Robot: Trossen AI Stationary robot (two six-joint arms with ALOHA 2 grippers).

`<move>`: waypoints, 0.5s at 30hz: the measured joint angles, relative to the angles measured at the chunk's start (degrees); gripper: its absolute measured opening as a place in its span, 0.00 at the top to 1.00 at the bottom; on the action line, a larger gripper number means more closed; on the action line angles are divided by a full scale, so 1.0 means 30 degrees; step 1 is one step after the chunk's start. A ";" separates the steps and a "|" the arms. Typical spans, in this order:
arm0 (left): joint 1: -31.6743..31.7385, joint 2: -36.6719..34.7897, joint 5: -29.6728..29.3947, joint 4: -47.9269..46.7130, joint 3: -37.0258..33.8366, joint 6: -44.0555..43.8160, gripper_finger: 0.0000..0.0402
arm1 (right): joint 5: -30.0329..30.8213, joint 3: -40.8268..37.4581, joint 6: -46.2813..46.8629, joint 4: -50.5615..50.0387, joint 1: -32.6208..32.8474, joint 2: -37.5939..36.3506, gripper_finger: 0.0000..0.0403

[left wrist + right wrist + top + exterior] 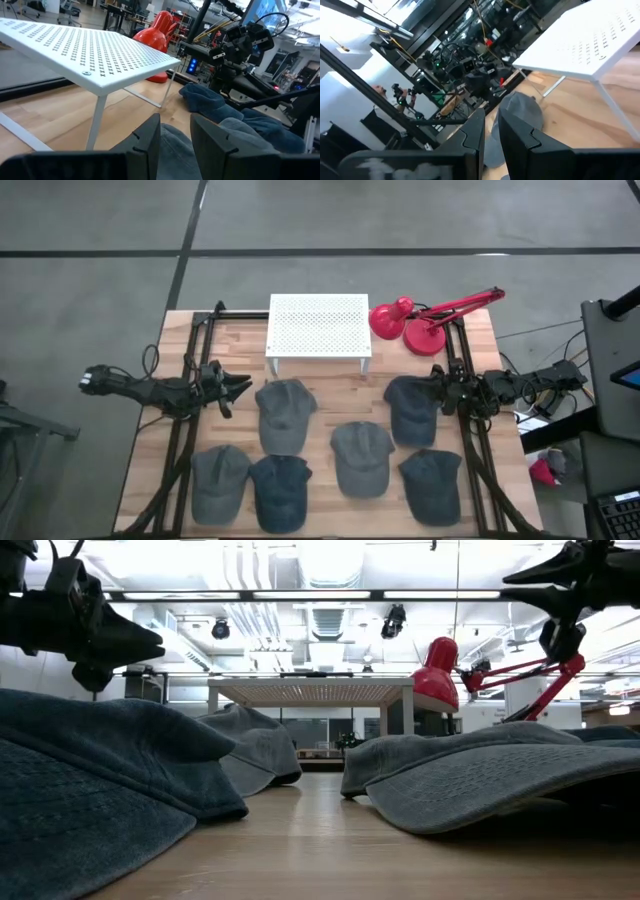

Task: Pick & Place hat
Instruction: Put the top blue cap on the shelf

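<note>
Six hats point(285, 413) lie on the wooden table point(475, 350).

Wood surface point(330, 370), six hats on it point(285, 413), white rack point(318, 325) at back, red lamp point(410, 320) beside rack

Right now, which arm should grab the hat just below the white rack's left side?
Left, probably. The left gripper hovers open right beside that hat, pointing at it. The right gripper sits across the table over another hat.
</note>
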 joint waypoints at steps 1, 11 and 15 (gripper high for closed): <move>0.0005 0.0000 0.0000 0.0012 0.0000 -0.0163 0.73 | -0.0115 0.0343 0.0230 -0.0456 0.0000 0.0179 0.87; -0.0003 0.0000 0.0000 0.0048 0.0000 -0.1039 0.73 | -0.1466 0.9433 0.5350 -1.5873 -0.0001 0.6322 0.87; 0.0002 0.0000 0.0000 0.0051 0.0000 -0.1061 0.73 | -0.3620 1.2782 0.8684 -2.2967 0.0000 1.0075 0.87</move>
